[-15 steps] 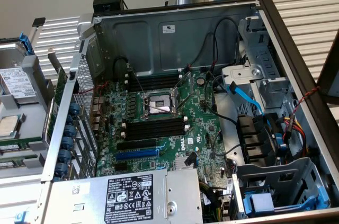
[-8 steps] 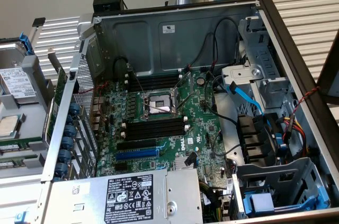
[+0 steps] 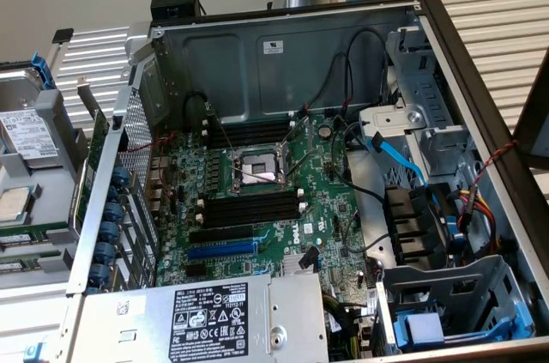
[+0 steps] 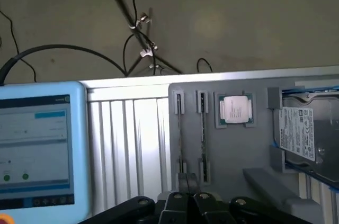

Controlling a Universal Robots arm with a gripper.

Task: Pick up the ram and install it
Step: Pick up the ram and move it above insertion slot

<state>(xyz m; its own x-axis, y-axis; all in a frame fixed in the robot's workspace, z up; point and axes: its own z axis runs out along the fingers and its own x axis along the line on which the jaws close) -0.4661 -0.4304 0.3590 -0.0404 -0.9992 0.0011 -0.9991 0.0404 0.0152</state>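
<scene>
Zero sticks seated so far. On the exterior view's left, the grey parts tray (image 3: 53, 176) sits outside the open case (image 3: 300, 54). Toward the middle of that view, the black memory slots (image 3: 249, 208) on the motherboard (image 3: 330, 200) are all empty, and so is the second bank (image 3: 249, 133) past the processor socket (image 3: 257, 167). Judgement: pick-up not yet made and installation not begun, so the whole task is left.

Wrist view, in order:
- pendant screen (image 4: 37, 150), lit
- the ram (image 4: 180, 134), standing on edge in the tray's clips and seen as a thin strip
- a second similar strip (image 4: 203, 134) just beside it
- a loose processor (image 4: 235, 110)
- a hard drive (image 4: 299, 134)

Gripper (image 4: 187, 189): fingers pressed together, nothing visible between them. The tips sit near the closer end of the ram's strip, roughly between the two strips. I cannot tell whether they touch it. The ram is in its clips, not in the grip.
</scene>
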